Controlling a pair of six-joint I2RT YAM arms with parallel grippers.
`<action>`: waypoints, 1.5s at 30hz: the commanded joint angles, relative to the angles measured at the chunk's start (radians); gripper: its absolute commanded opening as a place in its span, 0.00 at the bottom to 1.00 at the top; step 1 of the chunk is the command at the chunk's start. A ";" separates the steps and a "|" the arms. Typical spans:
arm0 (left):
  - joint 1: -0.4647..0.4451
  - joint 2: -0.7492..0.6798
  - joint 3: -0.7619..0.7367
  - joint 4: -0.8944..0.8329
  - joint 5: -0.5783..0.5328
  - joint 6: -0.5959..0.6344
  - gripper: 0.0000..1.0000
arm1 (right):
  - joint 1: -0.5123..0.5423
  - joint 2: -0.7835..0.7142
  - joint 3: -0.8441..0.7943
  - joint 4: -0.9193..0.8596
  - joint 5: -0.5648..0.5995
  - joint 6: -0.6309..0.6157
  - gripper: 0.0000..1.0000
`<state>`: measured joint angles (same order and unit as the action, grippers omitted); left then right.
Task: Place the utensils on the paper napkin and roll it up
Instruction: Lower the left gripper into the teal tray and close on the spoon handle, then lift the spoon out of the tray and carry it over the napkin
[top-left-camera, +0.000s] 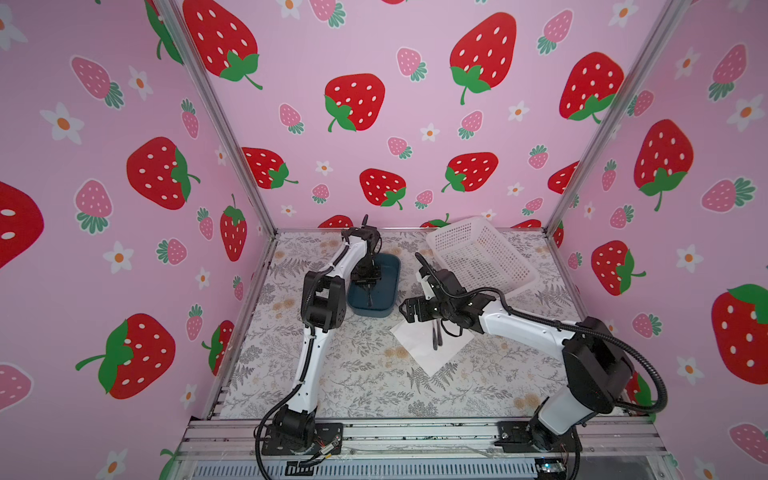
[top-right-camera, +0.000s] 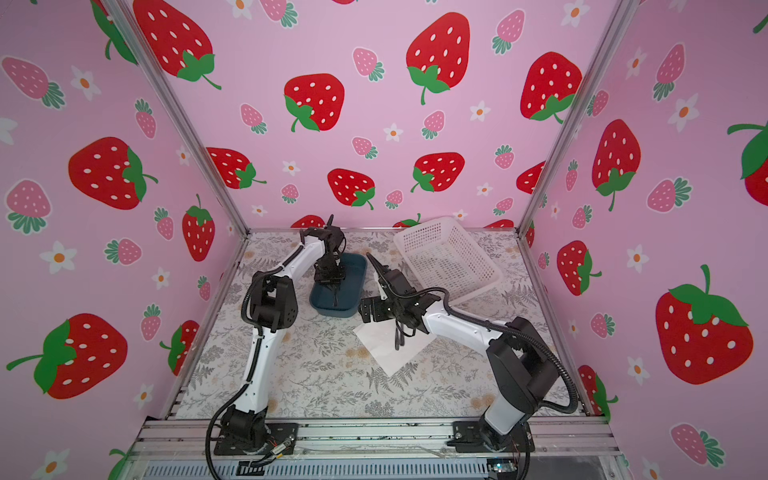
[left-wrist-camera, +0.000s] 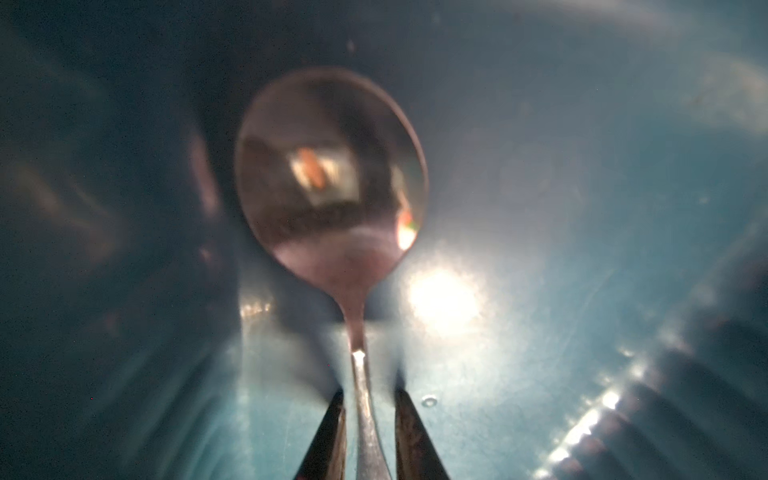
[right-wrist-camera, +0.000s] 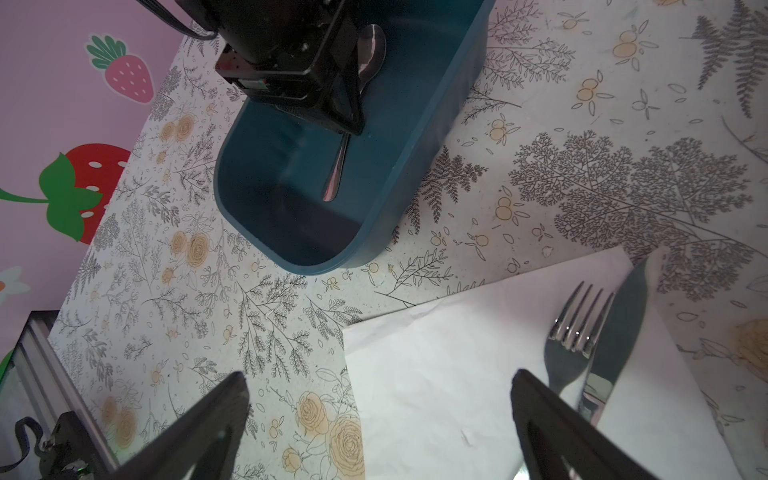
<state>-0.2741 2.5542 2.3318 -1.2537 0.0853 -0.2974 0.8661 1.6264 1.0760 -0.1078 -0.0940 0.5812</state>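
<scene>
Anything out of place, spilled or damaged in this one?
Nothing spilled or damaged. The paper napkin lies cornerwise to the table; fork and knife rest side by side on it, knife tip at its edge.

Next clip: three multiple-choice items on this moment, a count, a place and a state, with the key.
1. How many utensils lie on the napkin? A none; B two; C three.
2. Where is the spoon? A on the napkin; B in the blue tub; C in the white basket.
3. How does the right gripper stand? A open, holding nothing; B shut on the napkin; C shut on the tub's rim.
Key: 1 B, only the fork and knife lie on it; 2 B, both wrist views show it inside the tub; 3 A, its fingers stand wide apart with nothing between.
</scene>
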 joint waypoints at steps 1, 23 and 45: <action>0.005 0.089 -0.008 -0.001 -0.057 -0.012 0.23 | 0.007 -0.025 -0.016 -0.020 0.020 -0.001 1.00; 0.004 -0.040 -0.077 0.064 0.020 -0.009 0.07 | 0.005 -0.037 -0.028 -0.021 0.033 0.004 1.00; -0.007 -0.267 -0.280 0.135 0.046 -0.045 0.07 | -0.035 -0.177 -0.147 0.038 0.177 0.110 1.00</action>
<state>-0.2741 2.3180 2.0678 -1.1091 0.1215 -0.3374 0.8421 1.4788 0.9463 -0.0898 0.0597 0.6552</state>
